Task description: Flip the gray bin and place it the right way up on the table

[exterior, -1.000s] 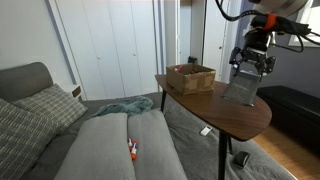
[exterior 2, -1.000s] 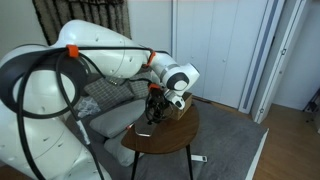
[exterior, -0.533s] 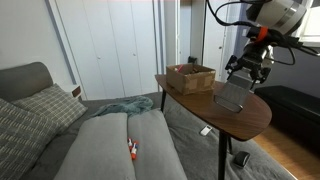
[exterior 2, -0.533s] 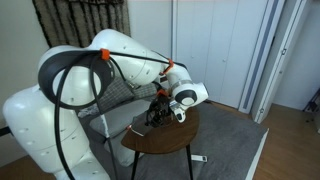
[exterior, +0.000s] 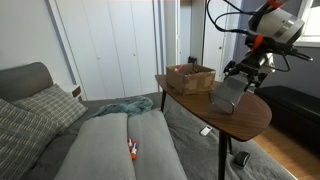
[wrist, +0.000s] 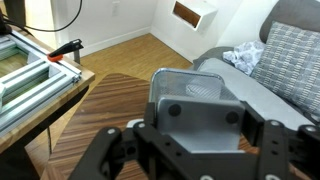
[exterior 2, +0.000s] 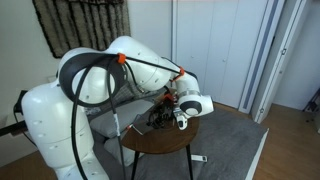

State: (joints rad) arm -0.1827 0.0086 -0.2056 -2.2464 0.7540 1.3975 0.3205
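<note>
The gray bin [exterior: 229,95] is tilted on its side above the oval brown table [exterior: 245,118], held in my gripper [exterior: 243,72]. In the wrist view the bin [wrist: 190,88] fills the space between the black fingers of my gripper [wrist: 195,125], its open mouth pointing away from the camera. My gripper is mostly open, holding the bin across its width. In an exterior view the gripper [exterior 2: 165,112] and bin are small and mostly hidden by the arm over the table [exterior 2: 165,145].
A brown cardboard box [exterior: 190,78] stands at the table's far end. A gray sofa [exterior: 110,145] with a striped cushion [exterior: 25,125] and a teal cloth [exterior: 125,105] lies beside the table. A dark bench [exterior: 295,105] stands behind.
My wrist has rotated and tipped the bin further over; the bin has swung lower and slightly toward the box. The arm's elbow has moved toward the table.
</note>
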